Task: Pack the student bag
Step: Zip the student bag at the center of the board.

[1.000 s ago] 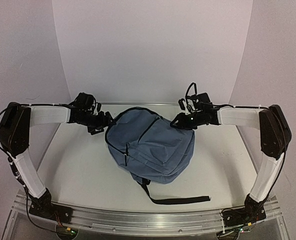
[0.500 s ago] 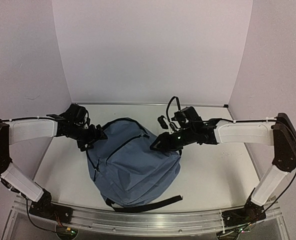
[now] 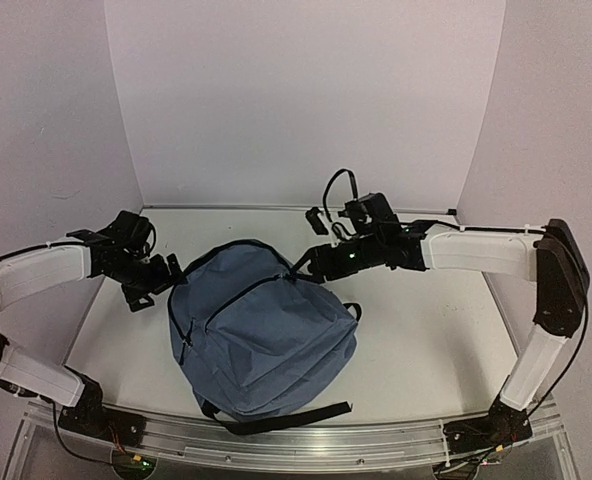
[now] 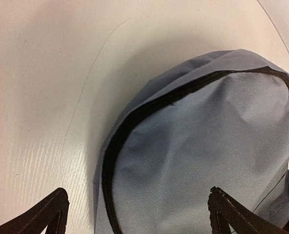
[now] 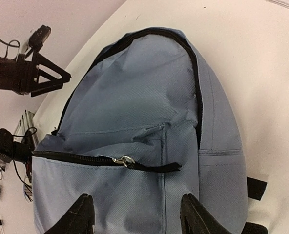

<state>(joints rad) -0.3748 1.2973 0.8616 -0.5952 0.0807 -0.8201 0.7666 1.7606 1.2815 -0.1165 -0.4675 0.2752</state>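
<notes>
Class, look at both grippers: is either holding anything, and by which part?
Nothing is held. The left gripper and the right gripper stand open by the student bag, which lies free on the table.

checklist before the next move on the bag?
1. The left hand is open and empty: ok, its fingers are spread beside the student bag.
2. The right hand is open: ok, its fingers are apart over the front pocket, gripping nothing.
3. The bag is wholly on the table: not ok, it lies flat with its front up but reaches over the near edge.
4. The main zip is opened for packing: not ok, no opening shows.
5. The pocket is shut at its zip pull: ok.
6. The loose strap is away from both hands: ok, it lies along the near edge.
</notes>
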